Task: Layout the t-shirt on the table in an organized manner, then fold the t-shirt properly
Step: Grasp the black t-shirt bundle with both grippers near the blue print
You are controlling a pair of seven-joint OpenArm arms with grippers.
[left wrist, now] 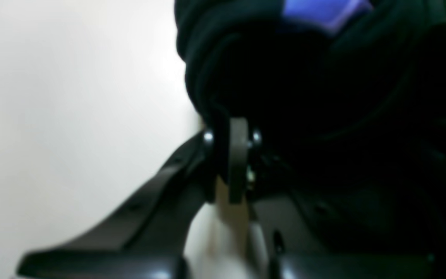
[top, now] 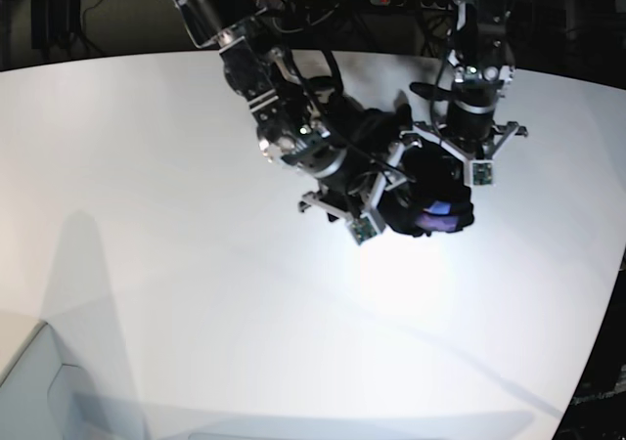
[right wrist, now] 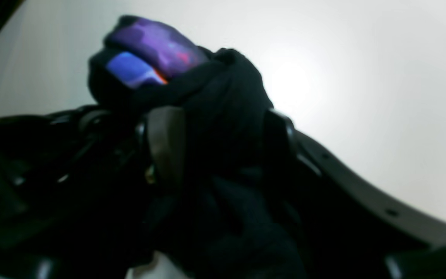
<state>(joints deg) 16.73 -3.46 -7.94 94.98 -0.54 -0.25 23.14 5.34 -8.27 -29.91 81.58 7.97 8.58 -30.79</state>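
The black t-shirt (top: 437,205) is bunched into a tight lump between both grippers, over the white table (top: 196,215) at its far middle. Purple and orange print shows on the lump (right wrist: 157,42). My left gripper (top: 437,171) comes from the right arm in the base view. In the left wrist view it (left wrist: 232,155) is shut on a fold of the black cloth (left wrist: 304,77). My right gripper (top: 386,198) reaches in from the left. Its fingers (right wrist: 165,143) are part open around a thick wad of the shirt (right wrist: 223,97). Whether the lump touches the table is unclear.
Dark equipment and cables (top: 411,0) stand behind the table's far edge. The table's curved edge (top: 595,362) runs down the right side. A pale box-like shape (top: 29,391) sits at the bottom left corner. Bare white tabletop (left wrist: 72,97) shows around the shirt.
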